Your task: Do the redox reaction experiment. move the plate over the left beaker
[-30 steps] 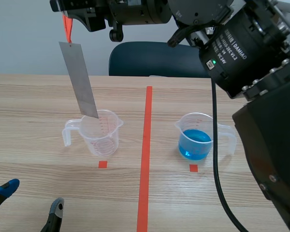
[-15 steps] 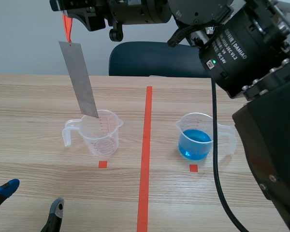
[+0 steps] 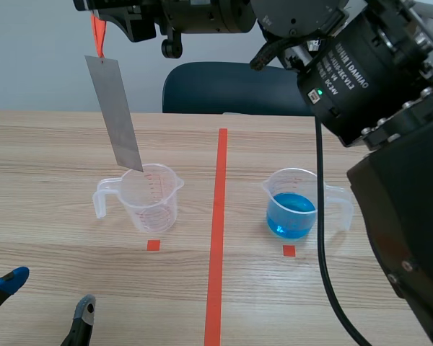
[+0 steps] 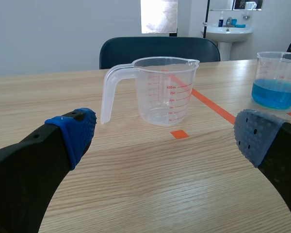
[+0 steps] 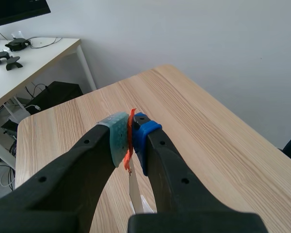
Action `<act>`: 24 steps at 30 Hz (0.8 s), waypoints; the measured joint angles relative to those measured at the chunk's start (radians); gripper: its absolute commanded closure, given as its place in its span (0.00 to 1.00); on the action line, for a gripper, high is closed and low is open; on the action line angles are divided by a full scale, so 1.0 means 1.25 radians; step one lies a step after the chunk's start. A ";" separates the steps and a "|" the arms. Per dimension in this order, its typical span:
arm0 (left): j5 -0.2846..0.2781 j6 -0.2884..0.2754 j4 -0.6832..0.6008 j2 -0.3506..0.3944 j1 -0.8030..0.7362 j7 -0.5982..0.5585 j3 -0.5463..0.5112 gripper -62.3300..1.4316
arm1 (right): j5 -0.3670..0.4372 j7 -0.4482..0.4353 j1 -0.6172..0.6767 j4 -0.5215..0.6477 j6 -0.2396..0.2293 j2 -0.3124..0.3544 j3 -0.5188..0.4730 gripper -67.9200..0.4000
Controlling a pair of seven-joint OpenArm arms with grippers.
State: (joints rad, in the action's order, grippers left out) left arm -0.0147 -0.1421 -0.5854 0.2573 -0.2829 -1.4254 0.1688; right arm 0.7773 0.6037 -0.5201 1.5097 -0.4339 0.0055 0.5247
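Above the table's (image 3: 50, 144) left half, the right arm reaches across from the right side, and the right pincer (image 3: 101, 16) is clamped tight on an orange tag (image 3: 98, 36). The grey metal plate (image 3: 115, 115) hangs from that tag, tilted. Its lower corner is at the far rim of the left beaker (image 3: 150, 196); can't tell if it touches. Left beaker is clear and empty, with its handle toward the table's left edge, and stands left of the centre tape line. The right beaker (image 3: 294, 207) holds blue liquid and stands right of the line, well apart. The right wrist view shows both pads pressed on the tag (image 5: 130, 141), with the plate's top (image 5: 136, 196) below. The left pincer (image 3: 40, 306) sits low by the table's near left corner, spread wide and holding nothing. In the left wrist view the left beaker (image 4: 162, 90) is ahead of it.
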 measured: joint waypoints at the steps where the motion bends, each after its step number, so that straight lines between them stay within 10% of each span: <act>1: 0.000 0.000 0.000 0.000 0.000 0.000 0.000 0.03 | 0.000 0.000 0.000 0.000 0.000 0.000 0.000 0.99; 24: 0.000 0.000 0.000 0.000 0.000 0.000 0.000 0.03 | -0.021 -0.015 0.000 0.000 0.000 0.000 0.000 0.99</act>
State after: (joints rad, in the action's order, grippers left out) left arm -0.0147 -0.1421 -0.5854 0.2573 -0.2829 -1.4254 0.1688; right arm 0.7509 0.5850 -0.5201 1.5097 -0.4343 0.0055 0.5247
